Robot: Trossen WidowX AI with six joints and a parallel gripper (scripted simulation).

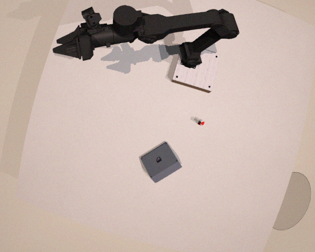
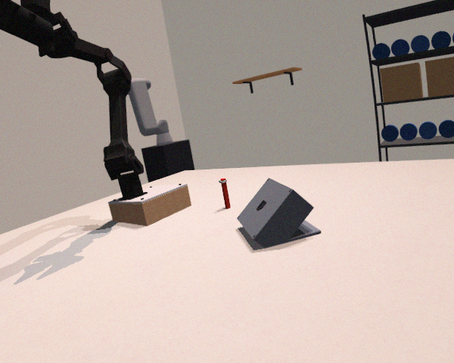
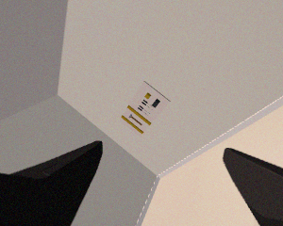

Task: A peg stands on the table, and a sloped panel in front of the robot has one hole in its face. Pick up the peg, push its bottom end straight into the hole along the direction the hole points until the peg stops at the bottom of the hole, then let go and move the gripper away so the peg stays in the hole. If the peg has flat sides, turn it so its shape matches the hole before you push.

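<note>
Overall, one open, unladen gripper [image 1: 54,45] [image 3: 162,150], one upright red peg [image 1: 201,123] [image 2: 225,194], and one sloped panel [image 1: 163,165] [image 2: 260,222] with one hole [image 1: 158,159] [image 2: 261,205] show.

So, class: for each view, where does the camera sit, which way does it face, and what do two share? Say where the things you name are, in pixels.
Top: overhead, facing down; nearly the whole arm [image 1: 188,22] [image 2: 118,113] shows.
Exterior: low beside the table, facing across it; the arm shows, partly cropped.
Wrist: on the arm, facing walls; only fingers show.
Top and exterior share the red peg [image 1: 202,123] [image 2: 225,194].
</note>
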